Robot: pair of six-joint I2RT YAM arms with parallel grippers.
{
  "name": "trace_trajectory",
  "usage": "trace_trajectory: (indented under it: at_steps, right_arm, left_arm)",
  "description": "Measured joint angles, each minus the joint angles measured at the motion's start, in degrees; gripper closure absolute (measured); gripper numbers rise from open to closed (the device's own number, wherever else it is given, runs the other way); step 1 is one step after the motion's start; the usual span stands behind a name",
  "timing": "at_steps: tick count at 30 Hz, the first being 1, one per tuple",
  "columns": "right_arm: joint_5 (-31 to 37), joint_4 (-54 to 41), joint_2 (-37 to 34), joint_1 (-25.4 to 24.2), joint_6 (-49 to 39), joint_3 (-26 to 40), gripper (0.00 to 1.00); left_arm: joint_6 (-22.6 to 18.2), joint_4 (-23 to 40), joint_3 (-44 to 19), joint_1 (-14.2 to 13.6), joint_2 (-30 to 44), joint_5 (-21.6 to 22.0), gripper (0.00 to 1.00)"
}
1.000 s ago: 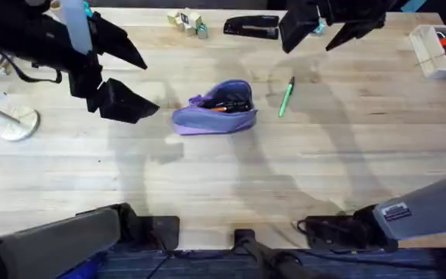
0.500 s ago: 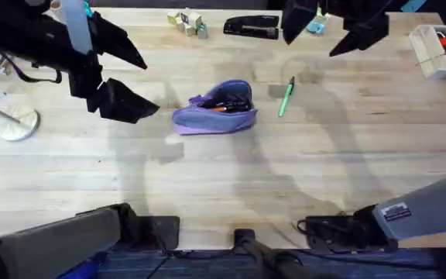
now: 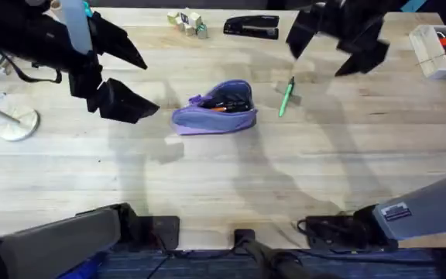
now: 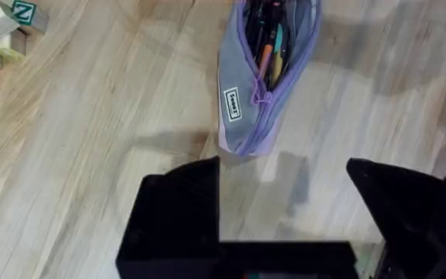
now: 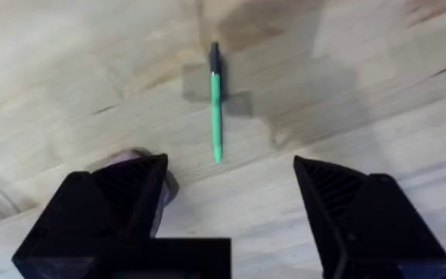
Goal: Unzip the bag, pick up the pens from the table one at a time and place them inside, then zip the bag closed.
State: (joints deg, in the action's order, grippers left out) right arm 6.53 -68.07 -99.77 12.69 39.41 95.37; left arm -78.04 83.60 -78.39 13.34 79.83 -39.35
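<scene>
Pens are split between two spots: the green pen (image 3: 286,97) lies alone on the bench (image 3: 231,178), just to the right of the bag (image 3: 214,110), while the orange pen (image 3: 220,109) sits inside the open mouth of that bag. From overhead I see the bag near the middle of the bench, lying on its side, zipper undone, dark items showing within. My left wrist camera looks down on its bluish-grey panel with a small white label, and orange and green barrels poke up through the gap. My right pincer (image 3: 337,48) hovers above the far right part of the bench, beyond the green pen, fingers spread wide and holding nothing; its wrist camera frames the green pen (image 5: 215,112) between the two fingers, clear of both. My left pincer (image 3: 128,80) hangs to the left of the bag, fingers likewise apart and empty. A black stapler (image 3: 252,27) rests at the far edge.
</scene>
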Motion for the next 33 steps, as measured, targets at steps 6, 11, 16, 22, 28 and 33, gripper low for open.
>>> trace_trajectory:
  at_steps: [6,11,16,22,28,33]
  right_arm:
    - [-1.58,10.64,-0.11,0.02,4.25,-10.68,0.006]
    - [-1.84,17.78,-0.17,0.42,7.00,-17.42,0.006]
    - [-1.84,24.26,-0.23,1.37,7.89,-23.03,0.005]
    - [-1.52,27.65,-2.72,2.20,9.50,-24.61,0.005]
    - [0.61,27.60,-5.25,3.72,10.31,-24.33,0.005]
    - [3.81,26.42,-6.99,5.38,10.31,-23.08,0.104]
  left_arm:
    - [0.00,0.01,0.00,0.00,-0.01,0.00,0.008]
    - [0.00,0.00,0.00,-0.01,-0.02,0.00,0.008]
    - [0.00,0.00,0.00,-0.02,0.00,-0.01,0.008]
    - [0.00,-0.01,0.00,-0.02,-0.02,0.00,0.008]
    - [0.00,0.41,0.00,-0.02,-0.02,0.00,0.008]
    - [0.00,0.43,0.00,0.00,-0.02,0.00,0.008]
